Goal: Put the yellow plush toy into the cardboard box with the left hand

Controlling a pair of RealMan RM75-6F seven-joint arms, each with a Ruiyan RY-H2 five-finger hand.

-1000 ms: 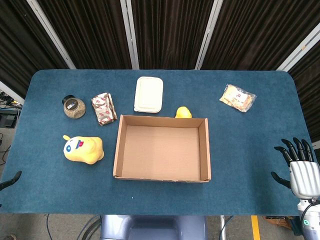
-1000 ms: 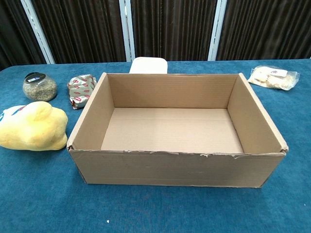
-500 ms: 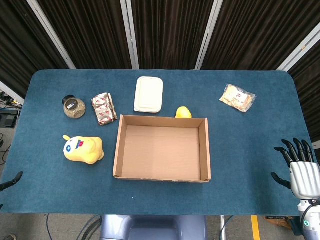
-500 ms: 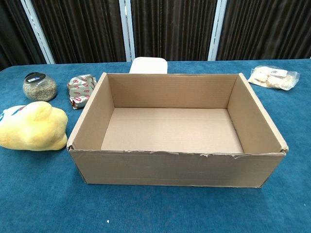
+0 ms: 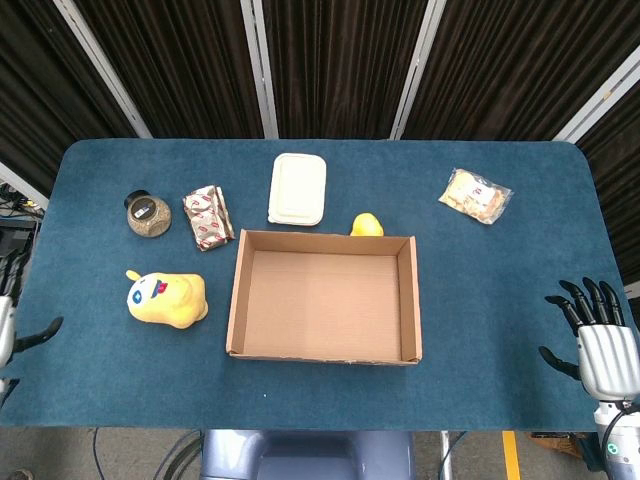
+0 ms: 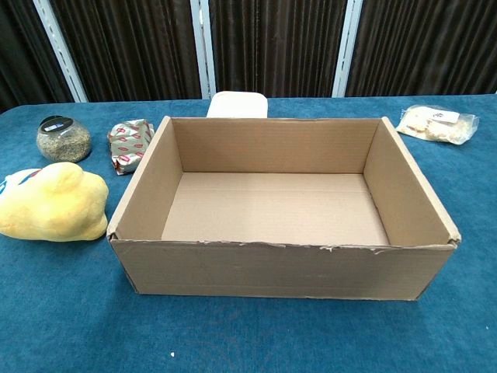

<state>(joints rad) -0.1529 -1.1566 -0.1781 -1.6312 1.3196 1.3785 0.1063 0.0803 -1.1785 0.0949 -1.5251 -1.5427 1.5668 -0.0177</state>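
Observation:
The yellow plush toy (image 5: 166, 299) lies on the blue table, left of the cardboard box (image 5: 236, 290); in the chest view the plush toy (image 6: 51, 203) sits beside the box's left wall (image 6: 144, 194). The box stands upright with nothing inside. My left hand (image 5: 18, 335) shows only partly at the far left edge, thumb sticking out, well left of the toy and holding nothing. At the table's right edge, my right hand (image 5: 597, 330) hovers with fingers spread, nothing in it. The chest view shows neither hand.
A glass jar (image 5: 148, 214) and a wrapped packet (image 5: 208, 217) lie behind the toy. A white lidded container (image 5: 298, 188) and a small yellow duck (image 5: 366, 224) sit behind the box. A snack bag (image 5: 476, 195) lies at the back right.
My left hand has come further up into view at the left edge. The right hand has shifted only slightly. The toy and box have not moved.

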